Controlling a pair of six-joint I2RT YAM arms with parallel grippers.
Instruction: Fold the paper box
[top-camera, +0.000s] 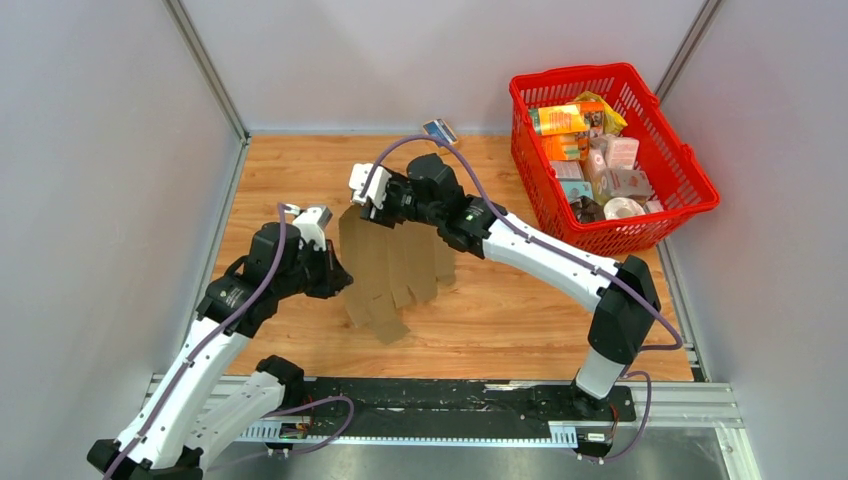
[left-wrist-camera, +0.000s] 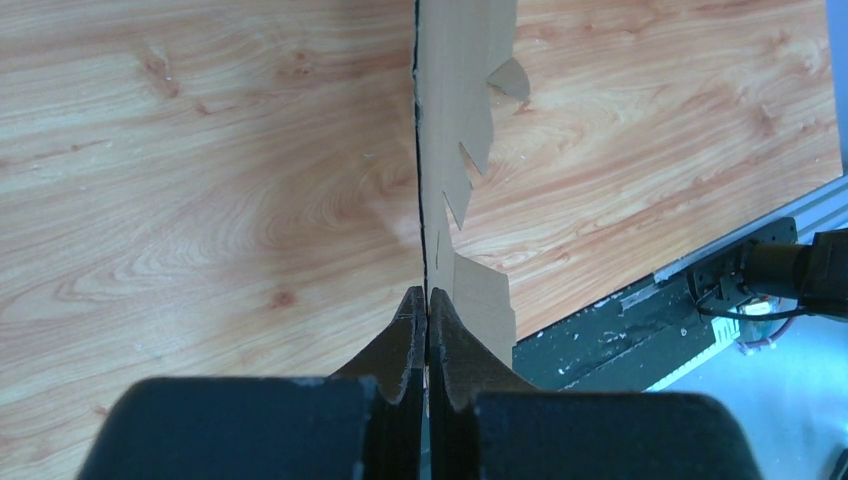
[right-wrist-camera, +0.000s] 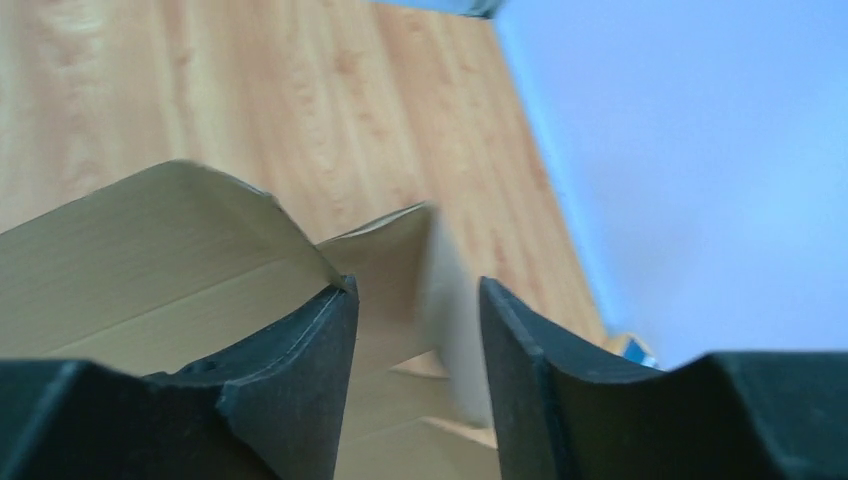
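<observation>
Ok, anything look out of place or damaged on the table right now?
One stray: a small blue-and-tan printed box lies alone at the table's far edge by the back wall, while the other packages sit in the red plastic basket. The brown corrugated cardboard blank shows no tears, only a bowed flap.

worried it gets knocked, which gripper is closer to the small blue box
Right. The right gripper sits at the far edge of the paper box, short of the small blue box; the left gripper clamps the cardboard's nearer left edge.
</observation>
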